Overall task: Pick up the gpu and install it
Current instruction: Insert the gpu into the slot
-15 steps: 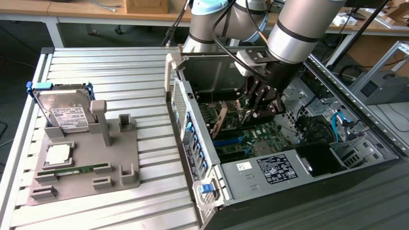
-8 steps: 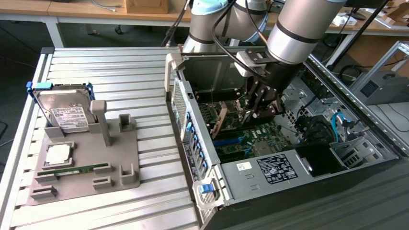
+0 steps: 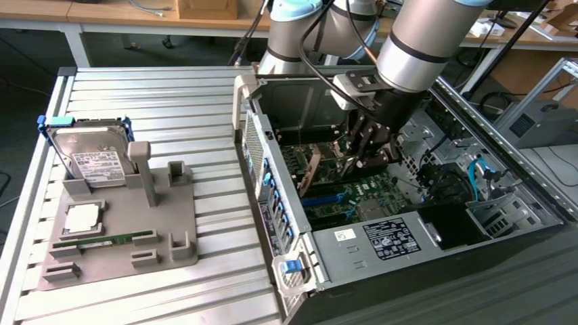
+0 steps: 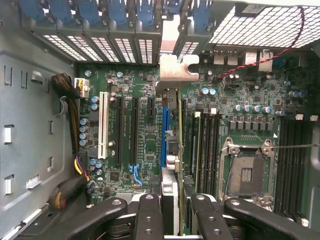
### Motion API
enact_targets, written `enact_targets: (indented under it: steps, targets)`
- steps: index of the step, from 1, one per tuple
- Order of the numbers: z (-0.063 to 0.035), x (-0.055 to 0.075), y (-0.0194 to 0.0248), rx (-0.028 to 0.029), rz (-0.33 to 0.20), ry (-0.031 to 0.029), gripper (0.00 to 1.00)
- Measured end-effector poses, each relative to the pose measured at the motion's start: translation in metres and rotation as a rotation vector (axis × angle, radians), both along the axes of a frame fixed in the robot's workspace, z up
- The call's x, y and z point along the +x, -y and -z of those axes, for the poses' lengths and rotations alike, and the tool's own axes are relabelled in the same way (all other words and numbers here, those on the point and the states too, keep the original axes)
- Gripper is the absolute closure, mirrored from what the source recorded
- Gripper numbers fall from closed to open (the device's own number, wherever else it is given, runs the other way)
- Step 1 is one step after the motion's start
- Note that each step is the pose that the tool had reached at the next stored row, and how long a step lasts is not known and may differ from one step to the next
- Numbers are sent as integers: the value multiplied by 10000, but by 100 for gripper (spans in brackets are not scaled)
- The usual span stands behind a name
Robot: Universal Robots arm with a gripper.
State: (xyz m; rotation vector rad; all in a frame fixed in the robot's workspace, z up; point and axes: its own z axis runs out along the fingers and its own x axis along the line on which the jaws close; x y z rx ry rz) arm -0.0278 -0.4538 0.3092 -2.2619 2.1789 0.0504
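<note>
The hand [image 3: 366, 157] is clenched on the gpu [image 4: 170, 165], holding the card edge-on and upright inside the open computer case [image 3: 505, 162] so its lower edge can meet a slot. In the wrist view its metal bracket [image 4: 176, 67] sits at the rear slot openings, and the board runs alongside the blue expansion slot [image 4: 164, 131] on the motherboard [image 4: 145, 145]. Whether it is fully seated cannot be told.

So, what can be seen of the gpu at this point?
The gpu is a thin flat card seen almost edge-on, with a pale metal bracket at one end. It stands on edge inside the open computer case, over the motherboard's blue slot, bracket toward the slotted rear wall. The gripper clamps its upper edge between black fingers. Whether it is fully seated cannot be told.
</note>
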Motion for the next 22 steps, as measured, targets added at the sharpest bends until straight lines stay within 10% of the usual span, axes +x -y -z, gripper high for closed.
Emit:
enact_targets:
  steps: [22]
  targets:
    - [49, 0, 0, 0, 0, 0, 73]
